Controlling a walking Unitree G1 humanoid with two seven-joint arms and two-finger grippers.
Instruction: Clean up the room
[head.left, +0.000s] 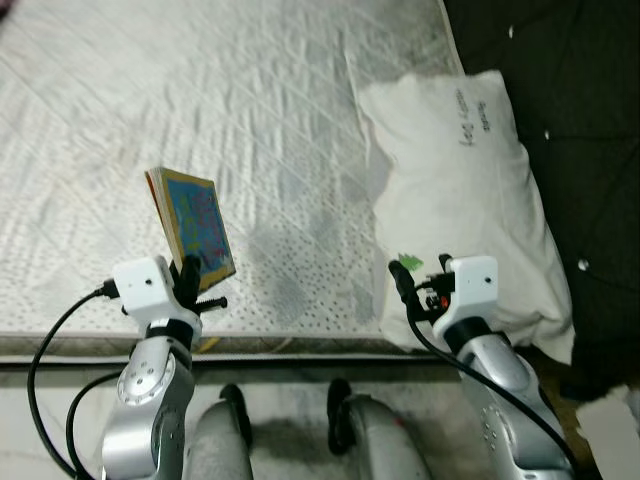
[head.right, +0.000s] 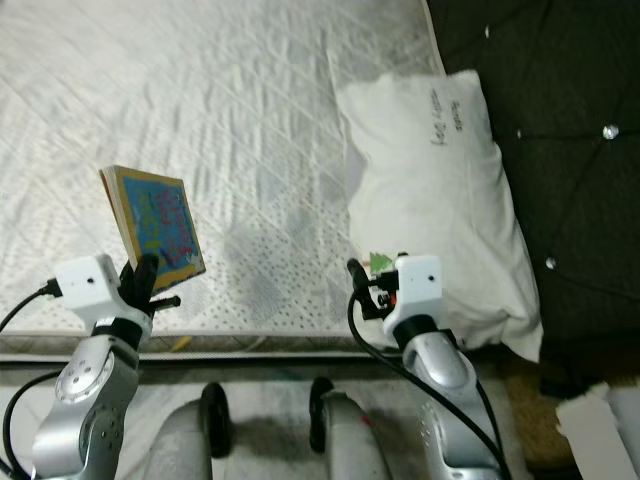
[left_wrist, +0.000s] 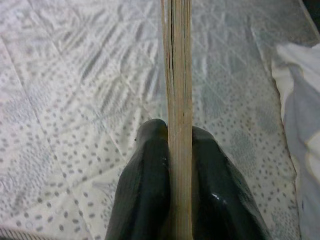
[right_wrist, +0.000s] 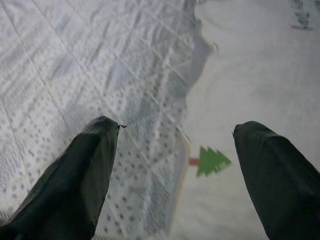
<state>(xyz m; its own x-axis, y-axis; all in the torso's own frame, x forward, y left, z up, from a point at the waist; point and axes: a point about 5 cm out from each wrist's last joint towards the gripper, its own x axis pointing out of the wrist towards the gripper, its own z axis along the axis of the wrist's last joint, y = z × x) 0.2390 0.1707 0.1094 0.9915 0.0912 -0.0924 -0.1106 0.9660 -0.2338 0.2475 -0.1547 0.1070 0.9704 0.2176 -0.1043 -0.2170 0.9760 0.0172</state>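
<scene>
- Left gripper (head.left: 190, 272), lower left of the head views: black fingers (left_wrist: 145, 190) pinched tight on the lower edge of a thin square picture book with a blue, brightly patterned cover (head.left: 195, 225). Book is held upright, clear of the bed, tilted slightly.
- Left wrist view: book seen edge-on, tan page block (left_wrist: 179, 100) running straight up between the two fingers, both pads pressed against it.
- Right gripper (head.left: 408, 283), lower centre-right: fingers spread wide, nothing between them. It hovers over the near corner of a white pillow with dark handwriting-style print (head.left: 455, 190).
- Right wrist view: a small green tree-shaped mark (right_wrist: 212, 161) on the pillow lies between the spread fingers (right_wrist: 85, 170).
- White quilted mattress cover with grey speckled pattern (head.left: 200, 110) takes up the upper left and centre; pillow lies at its right edge, against a dark tufted headboard (head.right: 560, 120).
- Hard to make out: book cover design blurred; pillow lettering unreadable.
- Cut off: both silver arms at the bottom frame edge; a pale object (head.right: 600, 430) in the lower right corner, unidentifiable.
</scene>
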